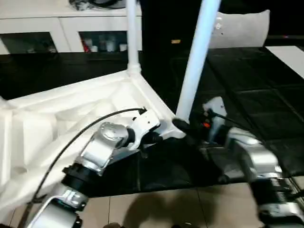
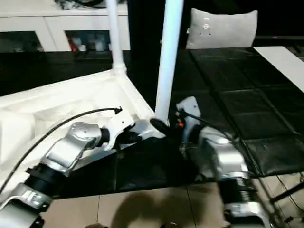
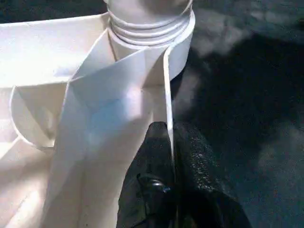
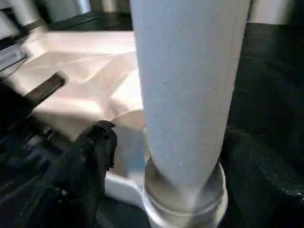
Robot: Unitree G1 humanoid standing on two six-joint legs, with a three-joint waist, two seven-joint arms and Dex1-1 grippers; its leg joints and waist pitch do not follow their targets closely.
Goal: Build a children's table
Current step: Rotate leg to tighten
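Fingers of the left gripper (image 3: 168,156) are pinched shut on the thin side wall of the tabletop (image 1: 71,114), just beside its near right corner. The right gripper (image 4: 156,156) has its fingers spread wide on either side of the base of the near leg (image 1: 197,61), not clamping it.

That leg stands in the near corner socket (image 4: 185,209) and leans a little to the right. With nothing gripping it, my worry is that it is not fully seated; it could tip over or pop out if the tabletop is nudged. The left fingers hold only a thin plastic edge, which might flex or slip.

Upside down, the tabletop lies on a black-covered table, ribbed underside up, white all over. A second leg (image 1: 133,33) already stands upright in the far right corner. Behind, at the far left, is a white cabinet (image 1: 61,28) with glass doors; a grey cushion (image 2: 223,28) sits at the far right.
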